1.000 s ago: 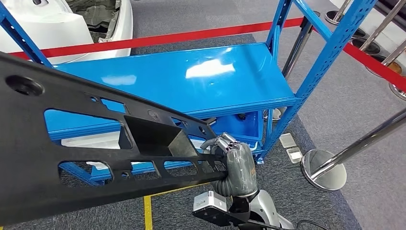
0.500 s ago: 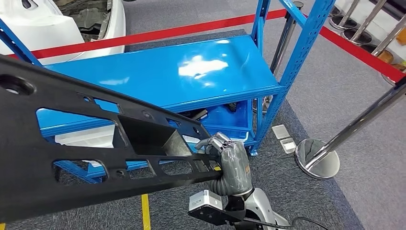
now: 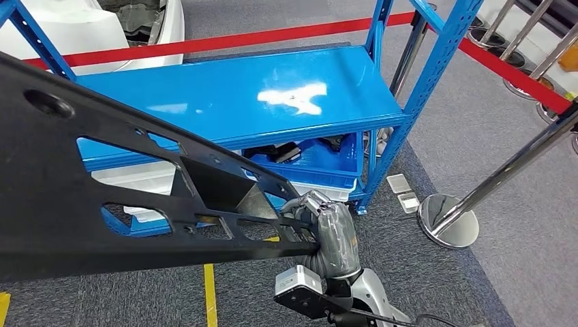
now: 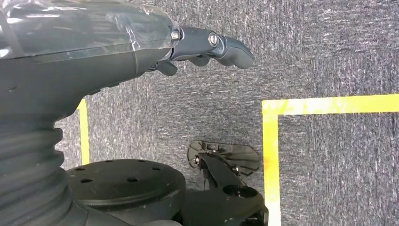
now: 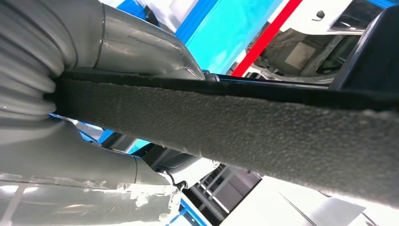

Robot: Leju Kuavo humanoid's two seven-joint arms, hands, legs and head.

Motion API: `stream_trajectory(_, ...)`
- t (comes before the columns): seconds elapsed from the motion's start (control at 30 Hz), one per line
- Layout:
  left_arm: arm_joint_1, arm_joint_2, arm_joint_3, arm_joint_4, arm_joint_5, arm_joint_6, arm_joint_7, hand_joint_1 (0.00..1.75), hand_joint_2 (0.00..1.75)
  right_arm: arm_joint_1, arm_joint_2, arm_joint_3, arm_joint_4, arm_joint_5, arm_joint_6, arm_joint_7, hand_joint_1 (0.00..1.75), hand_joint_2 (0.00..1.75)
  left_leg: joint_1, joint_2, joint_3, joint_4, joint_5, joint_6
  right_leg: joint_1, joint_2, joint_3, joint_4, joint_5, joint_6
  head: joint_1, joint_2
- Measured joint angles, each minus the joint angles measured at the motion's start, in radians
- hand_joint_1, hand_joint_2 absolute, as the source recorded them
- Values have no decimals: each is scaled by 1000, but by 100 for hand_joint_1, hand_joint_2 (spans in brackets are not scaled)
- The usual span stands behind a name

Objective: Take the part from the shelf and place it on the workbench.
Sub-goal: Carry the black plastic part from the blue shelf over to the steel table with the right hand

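**Part held clear of shelf**

Right robot hand (image 3: 332, 228) grips the black part (image 3: 102, 204) at its narrow end, fingers closed round the lower edge. Part's long axis runs from there leftward, widening, in the air in front of the blue shelf (image 3: 232, 95). Stanchion base (image 3: 446, 219) on open carpet at right. Left robot hand (image 4: 207, 44) hangs over carpet, fingers open, holding nothing.

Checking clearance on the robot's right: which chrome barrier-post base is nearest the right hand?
The round chrome base on the carpet beside the blue shelf's corner; other posts stand farther back. The right hand grips the black part.
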Motion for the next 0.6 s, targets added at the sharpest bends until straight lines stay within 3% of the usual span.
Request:
stream_trajectory(0.07, 0, 0, 0, 0, 0, 0, -5, 0, 175, 0, 2, -2, 0, -13, -1, -9, 175, 175, -2, 0, -10, 9, 6, -9, 4, 1, 46, -90, 17, -8, 1, 0)
stream_trajectory(0.2, 0, 0, 0, 0, 5, 0, -10, 0, 175, 12, 8, -14, 0, 6, -1, -34, 175, 175, -2, -2, -23, 17, 13, -33, 5, 0, 35, -107, 34, -27, -2, 0)
stream_trajectory(0.27, 1, 0, 0, 0, 8, 0, -10, 0, 175, 17, 17, -23, -1, 20, -1, -45, 175, 175, -1, -4, -45, 69, -34, -46, -1, -3, 22, -112, 51, -38, -9, 0)
stream_trajectory(0.33, 1, 0, 0, 1, 8, 0, -10, 0, 175, 27, 26, -32, -1, 26, -2, -53, 175, 175, 3, -4, -85, 187, -116, -59, 0, -5, 5, -110, 62, -45, -17, 0)
stream_trajectory(0.4, 1, 0, 0, 1, 9, 0, -10, 0, 175, 37, 31, -41, -2, 24, -2, -54, 175, 175, 5, -4, -102, 277, -159, -64, 1, -7, -12, -106, 72, -45, -17, 0)
stream_trajectory(0.43, 1, 0, 0, 1, 9, 0, -10, 0, 175, 41, 33, -45, -2, 24, -2, -54, 175, 175, 6, -4, -85, 271, -153, -65, 1, -7, -19, -103, 76, -44, -17, 0)
stream_trajectory(0.47, 1, 0, 0, 1, 9, 0, -10, 0, 175, 43, 35, -47, -2, 27, -2, -54, 175, 175, 6, -4, -52, 230, -132, -63, 1, -7, -25, -102, 80, -43, -17, 0)
stream_trajectory(0.53, 0, 0, 0, 1, 9, 0, -10, 0, 175, 48, 40, -54, -2, 42, -2, -54, 175, 175, 5, -5, 41, 83, -82, -54, 3, -6, -32, -97, 86, -37, -18, 0)
stream_trajectory(0.6, -1, 0, 0, 1, 9, 0, -10, 0, 175, 50, 45, -63, -3, 60, -2, -53, 175, 175, 3, -7, 87, -7, -59, -43, 6, -5, -39, -91, 93, -27, -19, 0)
